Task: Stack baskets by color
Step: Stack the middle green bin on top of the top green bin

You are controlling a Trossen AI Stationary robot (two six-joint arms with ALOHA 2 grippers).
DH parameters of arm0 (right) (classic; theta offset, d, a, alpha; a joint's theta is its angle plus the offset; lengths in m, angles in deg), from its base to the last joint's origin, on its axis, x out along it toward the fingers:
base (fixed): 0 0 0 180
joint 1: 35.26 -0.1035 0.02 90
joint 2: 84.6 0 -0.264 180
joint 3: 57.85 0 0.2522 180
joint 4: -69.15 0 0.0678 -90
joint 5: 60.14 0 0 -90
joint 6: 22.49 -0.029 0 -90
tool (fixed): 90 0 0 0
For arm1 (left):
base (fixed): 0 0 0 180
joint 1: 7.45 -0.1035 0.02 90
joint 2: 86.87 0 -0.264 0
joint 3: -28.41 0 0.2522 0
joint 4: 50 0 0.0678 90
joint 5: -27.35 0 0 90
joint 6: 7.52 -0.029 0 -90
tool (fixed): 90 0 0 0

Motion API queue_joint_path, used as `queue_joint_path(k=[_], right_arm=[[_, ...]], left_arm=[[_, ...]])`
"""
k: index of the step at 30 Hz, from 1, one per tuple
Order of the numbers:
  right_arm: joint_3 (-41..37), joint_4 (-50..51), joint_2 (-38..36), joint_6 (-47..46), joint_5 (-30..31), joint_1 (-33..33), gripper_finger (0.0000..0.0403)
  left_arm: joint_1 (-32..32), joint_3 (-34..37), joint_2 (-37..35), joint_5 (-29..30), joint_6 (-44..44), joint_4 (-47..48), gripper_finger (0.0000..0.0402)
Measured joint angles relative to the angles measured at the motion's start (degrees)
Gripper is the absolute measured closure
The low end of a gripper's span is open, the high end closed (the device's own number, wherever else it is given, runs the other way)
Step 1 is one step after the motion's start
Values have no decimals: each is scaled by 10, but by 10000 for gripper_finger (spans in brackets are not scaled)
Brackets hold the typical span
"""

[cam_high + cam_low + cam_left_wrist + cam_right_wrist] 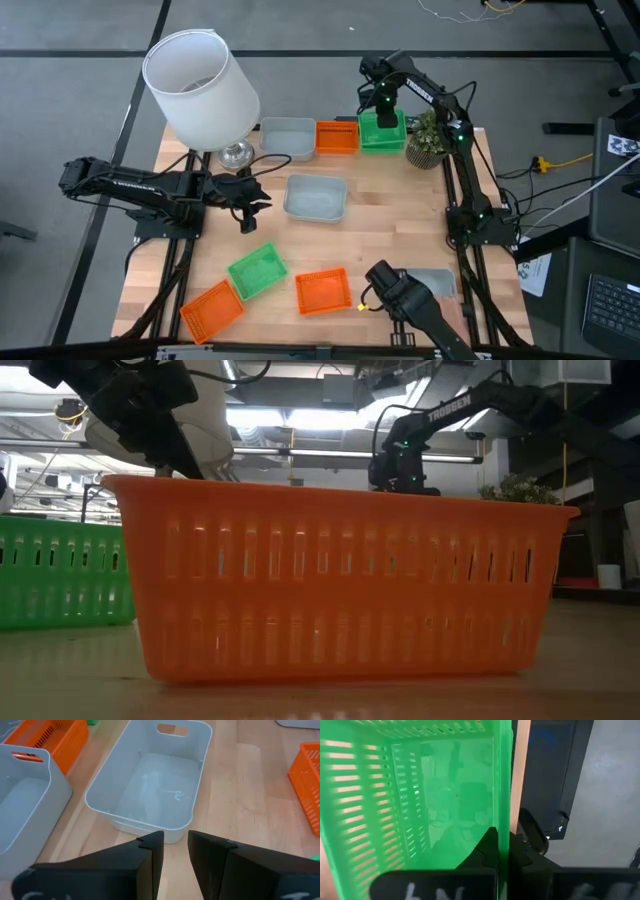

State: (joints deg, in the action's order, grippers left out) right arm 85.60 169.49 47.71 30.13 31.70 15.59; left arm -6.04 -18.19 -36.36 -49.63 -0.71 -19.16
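Observation:
My right gripper (pixel 503 846) points down at the table's far edge, shut on a green basket (pixel 381 132) next to an orange basket (pixel 337 137) and a grey basket (pixel 287 137). My left gripper (pixel 175 851) hovers open at the left, short of a second grey basket (pixel 316 196) that sits on its base at mid-table. Near the front edge lie a green basket (pixel 258 270), two orange baskets (pixel 212 308) (pixel 323 291) and a partly hidden grey one (pixel 434 281). My right gripper pinches the green basket's far wall (pixel 504 805) at its rim, one finger inside the basket and one outside. The fingers come from above, pointing down. I cannot tell whether the basket rests on the table or hangs just above it.
A large white lampshade (pixel 200 88) on a glass foot stands at the far left. A small potted plant (pixel 430 140) stands right of the held green basket. A dark camera mount (pixel 400 295) covers part of the front grey basket. Bare wood lies between the mid-table basket and the front row.

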Motion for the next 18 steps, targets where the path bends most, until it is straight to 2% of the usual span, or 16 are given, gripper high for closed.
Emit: queue_joint_path(k=[6,18], right_arm=[[0,-3,3,0,-20,3,403],[0,-17,3,-3,-20,10,403]], left_arm=[[0,0,0,0,0,0,321],[0,0,0,0,0,0,321]])
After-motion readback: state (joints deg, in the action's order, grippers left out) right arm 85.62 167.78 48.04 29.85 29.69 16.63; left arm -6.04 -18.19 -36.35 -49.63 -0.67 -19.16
